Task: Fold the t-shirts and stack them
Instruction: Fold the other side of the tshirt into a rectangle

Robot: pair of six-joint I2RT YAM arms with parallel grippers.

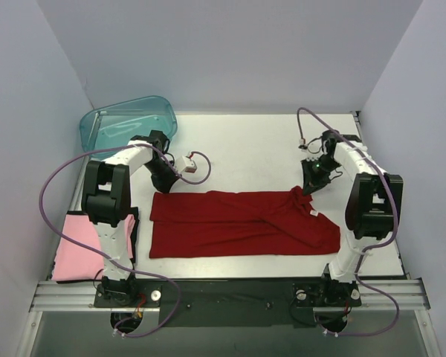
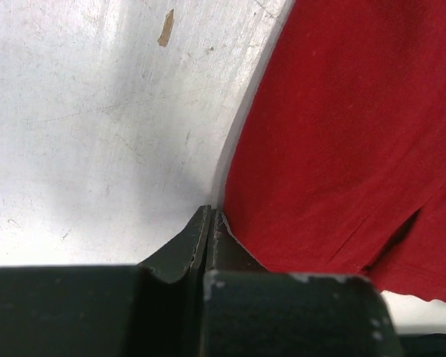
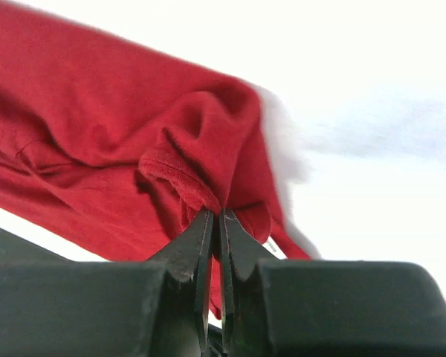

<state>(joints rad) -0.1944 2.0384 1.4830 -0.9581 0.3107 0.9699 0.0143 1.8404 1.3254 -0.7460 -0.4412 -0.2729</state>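
The dark red t-shirt (image 1: 238, 223) lies spread across the middle of the white desk (image 1: 245, 141). The right pincer (image 3: 217, 217) is clamped on a bunched fold near the shirt's collar. The left pincer (image 2: 208, 219) is pressed together at the shirt's far left edge; I cannot tell whether it nips cloth. The pink t-shirt (image 1: 78, 253) sits at the desk's near left corner.
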